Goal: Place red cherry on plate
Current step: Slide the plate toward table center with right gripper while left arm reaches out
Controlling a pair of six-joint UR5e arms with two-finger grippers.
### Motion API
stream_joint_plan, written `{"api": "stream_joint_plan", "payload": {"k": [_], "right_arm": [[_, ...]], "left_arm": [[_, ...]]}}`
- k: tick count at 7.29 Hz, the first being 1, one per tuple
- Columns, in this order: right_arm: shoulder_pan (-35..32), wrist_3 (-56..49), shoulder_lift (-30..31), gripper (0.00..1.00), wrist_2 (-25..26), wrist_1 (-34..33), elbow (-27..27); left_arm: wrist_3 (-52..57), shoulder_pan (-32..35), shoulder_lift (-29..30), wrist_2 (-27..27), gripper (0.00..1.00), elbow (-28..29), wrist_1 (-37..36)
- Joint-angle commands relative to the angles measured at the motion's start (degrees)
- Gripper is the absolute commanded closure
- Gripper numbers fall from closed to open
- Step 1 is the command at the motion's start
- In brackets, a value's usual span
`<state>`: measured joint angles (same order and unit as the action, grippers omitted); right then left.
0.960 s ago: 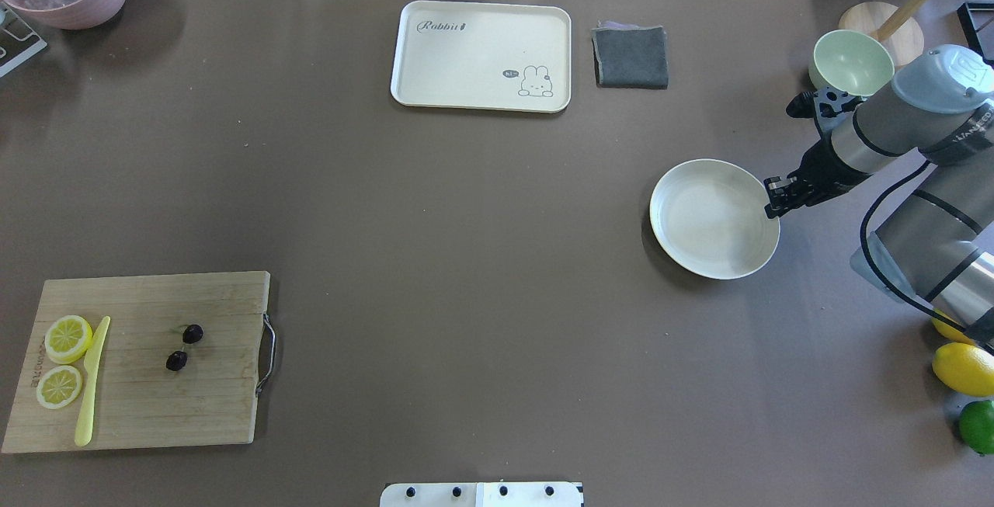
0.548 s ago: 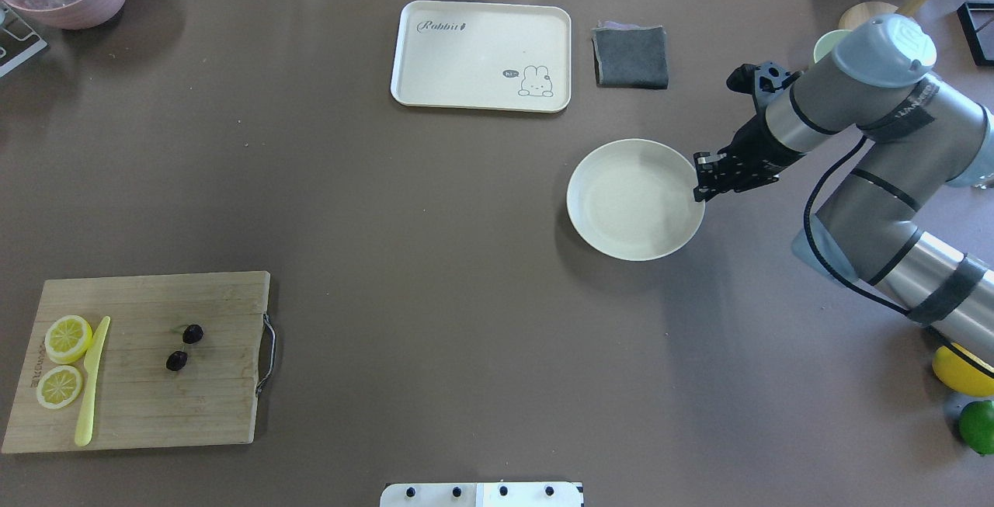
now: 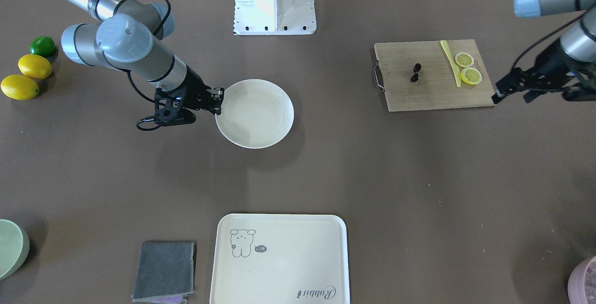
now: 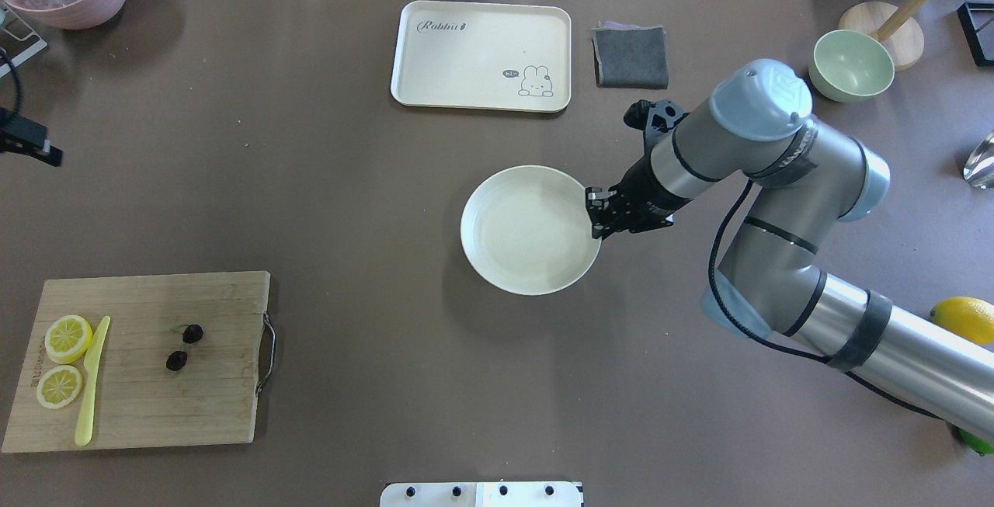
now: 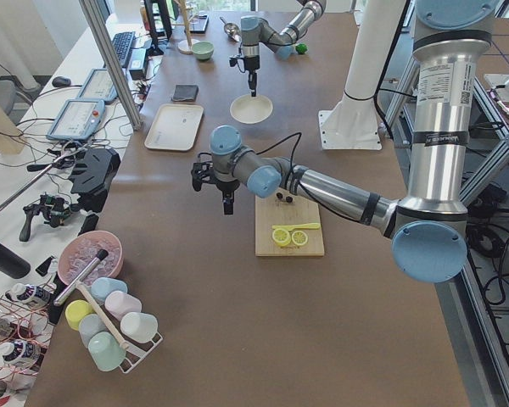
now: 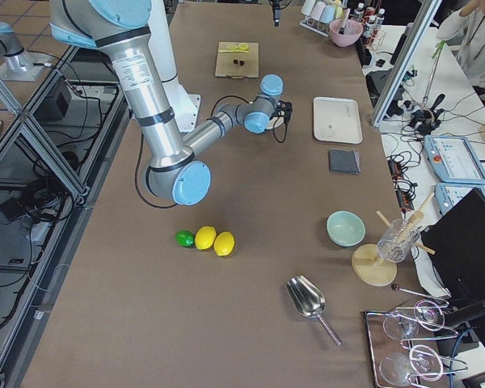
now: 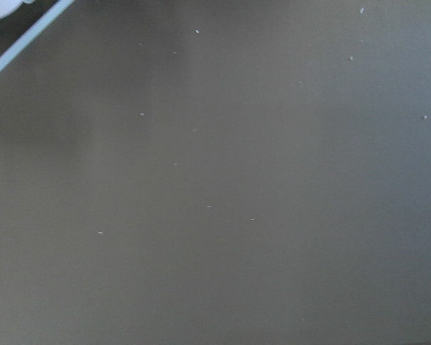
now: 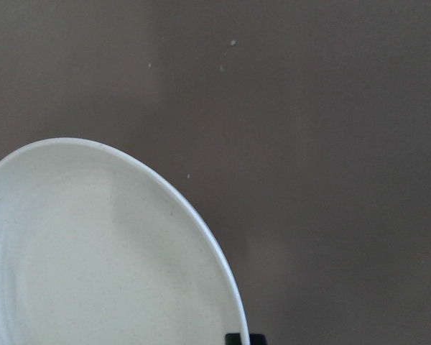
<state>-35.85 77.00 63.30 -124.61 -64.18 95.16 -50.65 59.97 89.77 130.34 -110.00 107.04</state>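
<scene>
Judging the cherry first, we are treating it as a tiny, very light pair of dark fruits joined by a thin stem. It is lying on the cutting board at the left end of the table, well apart from the plate. It is likely rolling easily and slipping on smooth skin. So we are favouring a gentle pinch across one fruit, or where the stems join, rather than on the stem's thin middle.

The right gripper is pinching the plate's rim on its right side, near the table's middle. The left gripper is hovering just off the board's outer edge, and its fingers are spread wide.

We are reading "Rabbit" on the tray, which also carries a small cartoon animal. The speech bubble there and the board's mark are too small to read.
</scene>
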Motion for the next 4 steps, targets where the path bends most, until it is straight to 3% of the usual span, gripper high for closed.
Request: {"api": "stream_joint_plan", "payload": {"k": [1, 4], "right_arm": [[4.63, 3.85, -1.78, 1.00, 3.23, -0.07, 0.56], [7.46, 3.86, -1.61, 1.00, 7.45, 0.02, 0.38]], "left_arm": [[-7.44, -11.77, -1.87, -5.01, 0.05, -4.70, 1.15], [-13.59, -22.43, -4.85, -11.77, 0.08, -5.40, 5.26]]}}
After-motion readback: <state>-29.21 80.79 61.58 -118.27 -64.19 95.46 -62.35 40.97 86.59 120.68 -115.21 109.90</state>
